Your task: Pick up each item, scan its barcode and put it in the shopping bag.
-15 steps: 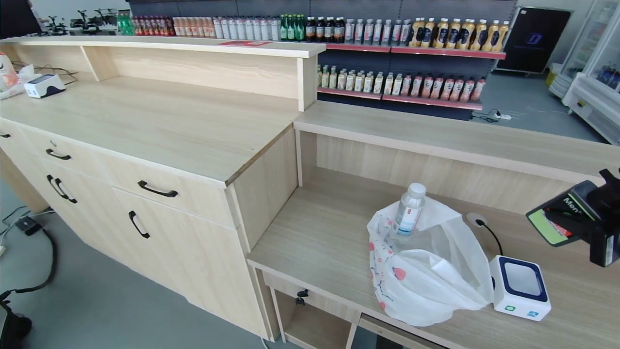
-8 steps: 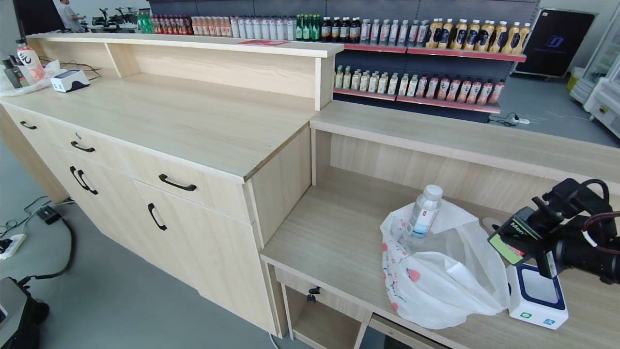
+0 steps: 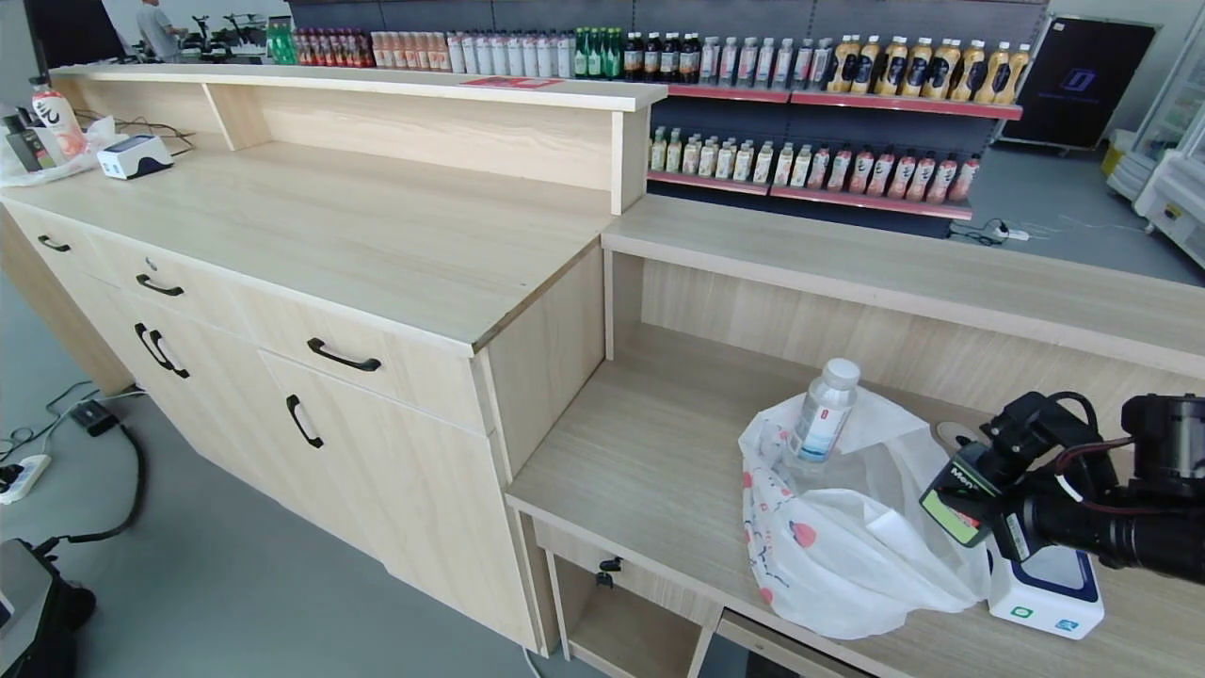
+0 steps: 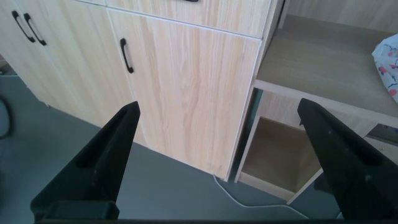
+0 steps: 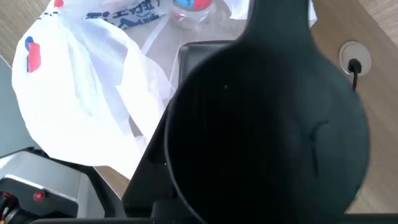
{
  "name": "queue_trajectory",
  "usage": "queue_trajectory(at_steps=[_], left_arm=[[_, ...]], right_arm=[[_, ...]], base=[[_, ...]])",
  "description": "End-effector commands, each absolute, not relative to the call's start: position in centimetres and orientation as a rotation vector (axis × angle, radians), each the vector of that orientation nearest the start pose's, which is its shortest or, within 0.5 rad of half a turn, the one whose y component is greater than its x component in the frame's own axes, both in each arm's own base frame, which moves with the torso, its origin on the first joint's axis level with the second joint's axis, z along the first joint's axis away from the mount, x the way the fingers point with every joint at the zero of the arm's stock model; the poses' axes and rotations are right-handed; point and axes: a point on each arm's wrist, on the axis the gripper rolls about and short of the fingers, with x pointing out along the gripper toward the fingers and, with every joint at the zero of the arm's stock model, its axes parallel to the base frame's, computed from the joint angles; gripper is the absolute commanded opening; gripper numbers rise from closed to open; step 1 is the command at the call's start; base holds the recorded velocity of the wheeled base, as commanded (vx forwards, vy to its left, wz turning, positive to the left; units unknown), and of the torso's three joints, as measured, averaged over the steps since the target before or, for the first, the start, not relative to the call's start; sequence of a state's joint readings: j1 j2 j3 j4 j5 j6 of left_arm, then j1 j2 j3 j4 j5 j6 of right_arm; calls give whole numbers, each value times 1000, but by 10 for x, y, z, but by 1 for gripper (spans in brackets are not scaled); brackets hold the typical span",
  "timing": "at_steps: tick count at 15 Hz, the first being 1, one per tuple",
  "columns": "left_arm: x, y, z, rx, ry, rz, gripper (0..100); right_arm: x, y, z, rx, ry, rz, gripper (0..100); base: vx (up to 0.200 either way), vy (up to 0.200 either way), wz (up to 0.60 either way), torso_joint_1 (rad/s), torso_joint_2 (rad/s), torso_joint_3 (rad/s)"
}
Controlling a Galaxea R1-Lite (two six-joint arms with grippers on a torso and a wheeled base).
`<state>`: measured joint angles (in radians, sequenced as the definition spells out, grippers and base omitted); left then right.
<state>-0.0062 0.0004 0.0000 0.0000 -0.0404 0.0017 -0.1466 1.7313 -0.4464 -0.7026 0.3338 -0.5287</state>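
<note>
On the low worktop the step in hand looks like the carry from scan to bagging, though whether the barcode has been read cannot be told. The white shopping bag slumps by the front edge, its mouth open upward. A white barcode scanner stands just beside it, further along the same edge, with its window facing up. A clear water bottle already leans upright in the bag's far side. The item being handled is a dark box with a green end. It is tilted in the air above the gap where bag and scanner meet, touching neither as far as can be seen. The right gripper has its jaws clenched on the box's far end, so the green end sticks out toward the bag. The next move likely calls for a short shift over the bag's mouth, clear of the bottle, a lowering, then release. The left gripper hangs off the worktop's front, before a cupboard door, jaws released and empty
</note>
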Motion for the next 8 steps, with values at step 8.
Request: queue_trajectory(at_steps=[8], left_arm=[[-23, -1, 75, 2, 0, -46, 100]], right_arm=[[282, -16, 54, -360, 492, 455, 0]], base=[[0, 0, 0, 0, 0, 0]])
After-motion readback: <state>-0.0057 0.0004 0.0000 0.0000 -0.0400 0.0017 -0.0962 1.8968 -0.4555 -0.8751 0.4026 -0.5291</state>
